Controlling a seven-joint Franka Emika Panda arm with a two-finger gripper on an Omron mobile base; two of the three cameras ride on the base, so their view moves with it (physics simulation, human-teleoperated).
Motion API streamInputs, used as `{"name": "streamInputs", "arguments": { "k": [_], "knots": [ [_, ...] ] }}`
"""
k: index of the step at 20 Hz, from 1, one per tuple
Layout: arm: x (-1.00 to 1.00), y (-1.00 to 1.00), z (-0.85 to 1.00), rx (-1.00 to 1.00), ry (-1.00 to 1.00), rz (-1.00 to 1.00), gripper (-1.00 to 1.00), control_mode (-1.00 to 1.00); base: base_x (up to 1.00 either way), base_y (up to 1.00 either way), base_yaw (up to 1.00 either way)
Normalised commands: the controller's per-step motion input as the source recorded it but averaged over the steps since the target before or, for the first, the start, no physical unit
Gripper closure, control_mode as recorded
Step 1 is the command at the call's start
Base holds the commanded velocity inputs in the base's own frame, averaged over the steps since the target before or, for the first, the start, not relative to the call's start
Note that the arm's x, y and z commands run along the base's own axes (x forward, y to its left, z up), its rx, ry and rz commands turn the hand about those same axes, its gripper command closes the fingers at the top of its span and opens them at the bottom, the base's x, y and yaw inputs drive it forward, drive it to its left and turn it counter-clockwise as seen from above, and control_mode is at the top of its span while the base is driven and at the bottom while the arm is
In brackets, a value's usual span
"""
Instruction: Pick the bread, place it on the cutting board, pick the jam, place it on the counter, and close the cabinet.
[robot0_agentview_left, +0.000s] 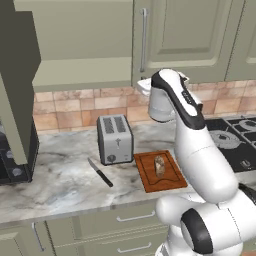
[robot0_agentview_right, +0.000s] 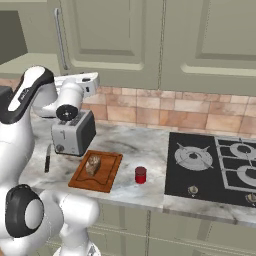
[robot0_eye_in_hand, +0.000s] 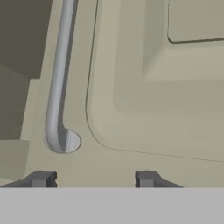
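The bread lies on the cutting board, to the right of the toaster. The red jam jar stands on the marbled counter between the board and the stovetop. In the left base view the arm hides the jar, and the bread shows on the cutting board. The cabinet has its left door swung out and its right door shut. My gripper is open and empty, close against the right door's lower edge, just right of the silver handle's bottom end.
A silver toaster stands at the back of the counter, and a black-handled knife lies in front of it. A black appliance sits at far left under the open door. The black stovetop fills the right side.
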Motion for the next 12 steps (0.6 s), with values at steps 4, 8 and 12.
{"name": "streamInputs", "arguments": {
  "k": [4, 8, 12],
  "knots": [
    [0.11, 0.00, 0.00, 0.00, 0.00, -0.04, -1.00, -1.00, 0.00, 0.00, 0.00],
    [-0.07, 0.00, 0.00, 0.00, 0.00, 0.00, -1.00, -1.00, 0.00, 0.00, 0.00],
    [-0.41, 0.00, 0.07, 0.00, 0.00, 0.00, -1.00, -1.00, 0.00, 0.00, 0.00]
  ]
}}
